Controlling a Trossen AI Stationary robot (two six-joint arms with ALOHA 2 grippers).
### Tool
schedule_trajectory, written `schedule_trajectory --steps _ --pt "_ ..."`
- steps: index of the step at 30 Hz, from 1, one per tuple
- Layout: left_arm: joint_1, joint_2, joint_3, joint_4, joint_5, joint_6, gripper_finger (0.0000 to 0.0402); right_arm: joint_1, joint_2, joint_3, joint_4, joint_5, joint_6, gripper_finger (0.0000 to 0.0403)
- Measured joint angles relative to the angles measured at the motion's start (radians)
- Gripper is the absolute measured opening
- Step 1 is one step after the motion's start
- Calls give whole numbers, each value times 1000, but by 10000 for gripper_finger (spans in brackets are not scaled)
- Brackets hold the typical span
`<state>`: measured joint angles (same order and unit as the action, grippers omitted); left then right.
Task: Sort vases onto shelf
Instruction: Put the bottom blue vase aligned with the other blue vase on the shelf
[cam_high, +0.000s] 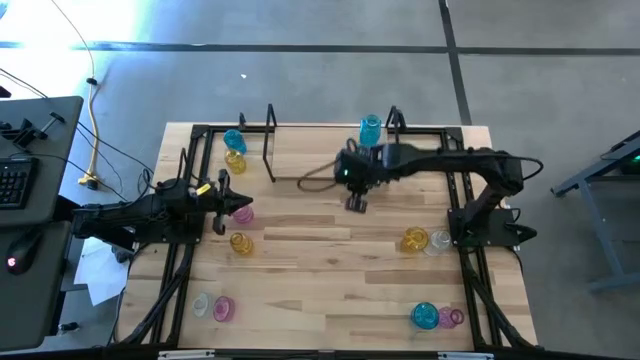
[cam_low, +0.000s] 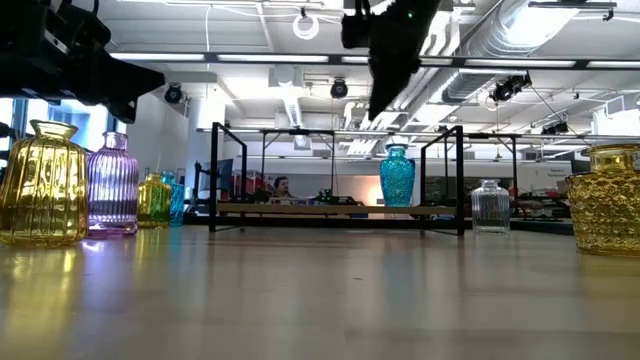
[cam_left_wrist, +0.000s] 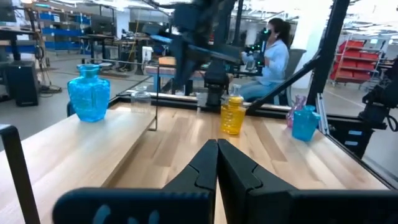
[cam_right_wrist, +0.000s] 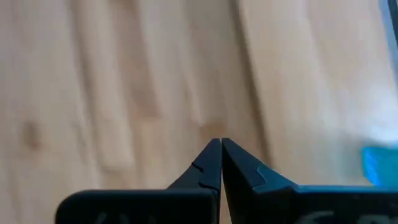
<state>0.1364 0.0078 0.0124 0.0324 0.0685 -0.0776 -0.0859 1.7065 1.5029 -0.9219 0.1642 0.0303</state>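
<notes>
Vases are standing scattered around the tabletop, one blue vase (cam_high: 370, 130) already sitting on the shelf (cam_high: 300, 160), just beyond the right gripper (cam_high: 356, 203) (fingers pressed together, carrying nothing).

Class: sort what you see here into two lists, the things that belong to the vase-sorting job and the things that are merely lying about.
Job: blue vase on the shelf; loose vases, e.g. amber vase, pink vase; left gripper and right gripper, both shut and empty.

Lying about: keyboard, yellow cable, papers.
</notes>
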Motion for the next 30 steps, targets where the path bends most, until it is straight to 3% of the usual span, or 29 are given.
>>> schedule_trajectory --steps 10,14,21,30 --pt "1 0 0 11 22 0 0 236 -7 -244 407 -23 189 0" --pt "1 0 0 17 24 -7 0 318 -29 -318 437 12 306 0" --pt "1 10 -1 28 -10 7 0 510 -88 -314 271 53 580 0" --pt "1 14 0 34 -58 30 0 769 -161 -199 -133 26 1120 1"
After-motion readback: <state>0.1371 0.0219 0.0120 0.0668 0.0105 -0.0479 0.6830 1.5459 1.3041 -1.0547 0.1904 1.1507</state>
